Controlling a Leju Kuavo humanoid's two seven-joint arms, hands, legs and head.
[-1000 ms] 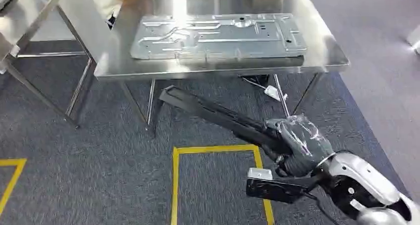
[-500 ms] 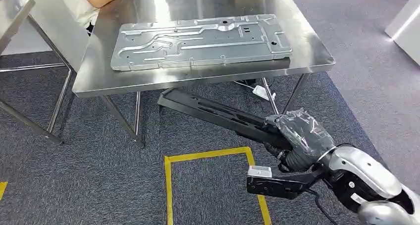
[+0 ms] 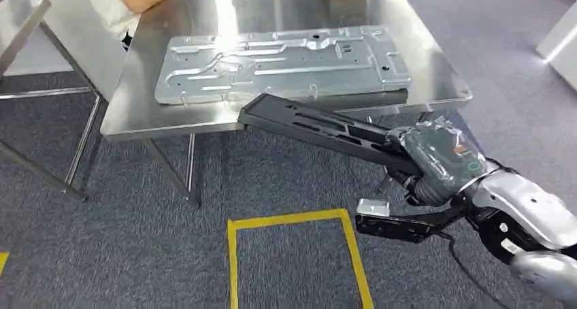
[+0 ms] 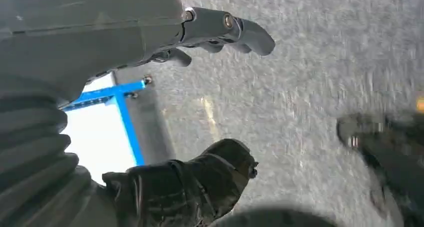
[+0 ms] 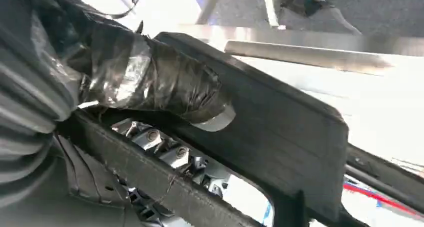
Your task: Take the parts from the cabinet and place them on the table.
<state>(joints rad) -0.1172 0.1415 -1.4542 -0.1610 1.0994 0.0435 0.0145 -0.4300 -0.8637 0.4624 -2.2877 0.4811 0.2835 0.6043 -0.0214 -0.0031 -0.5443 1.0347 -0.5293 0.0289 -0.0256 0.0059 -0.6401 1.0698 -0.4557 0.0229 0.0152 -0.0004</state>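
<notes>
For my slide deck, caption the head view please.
Right hand grips a long black part, its far end at the steel table edge beside the metal panel.

The long slotted plastic part (image 3: 320,126) was matte black, and the stamped sheet-metal panel (image 3: 282,62) and steel table (image 3: 170,118) were shiny silver. Speckled grey-blue carpet (image 3: 109,248) had yellow tape lines (image 3: 292,220).
</notes>
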